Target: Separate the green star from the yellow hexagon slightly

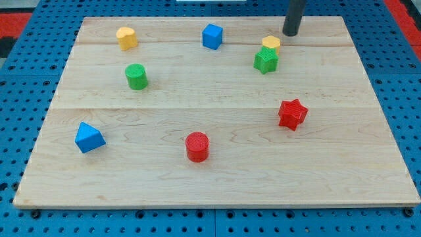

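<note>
Wooden board [217, 184] on blue pegboard [26, 72], tip [291, 33] near top edge

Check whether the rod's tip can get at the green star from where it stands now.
Probably yes. My tip stands toward the view's top right of the green star, but the yellow hexagon touches the star on that side, so a slight detour looks necessary.

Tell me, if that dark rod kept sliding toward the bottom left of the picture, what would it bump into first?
Most likely the yellow hexagon. My tip sits just up and to the right of it, still apart. The green star lies right behind the hexagon, apparently touching it, so it would be shoved next. Depth is hard to judge from one view.
</note>
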You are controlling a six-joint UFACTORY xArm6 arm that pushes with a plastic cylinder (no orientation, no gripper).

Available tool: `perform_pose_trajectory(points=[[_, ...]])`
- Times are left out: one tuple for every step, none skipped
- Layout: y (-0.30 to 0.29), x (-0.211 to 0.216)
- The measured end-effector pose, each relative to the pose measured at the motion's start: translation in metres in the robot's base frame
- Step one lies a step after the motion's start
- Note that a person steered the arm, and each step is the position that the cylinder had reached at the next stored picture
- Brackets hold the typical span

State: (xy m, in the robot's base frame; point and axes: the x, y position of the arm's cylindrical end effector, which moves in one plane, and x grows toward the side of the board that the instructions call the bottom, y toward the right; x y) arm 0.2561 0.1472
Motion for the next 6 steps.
perform_pose_trajectory(points=[[-0.038,0.045],[-0.066,0.095],[-0.032,0.119],[-0.001,0.137],[-0.015,0.16],[-0.058,0.162]])
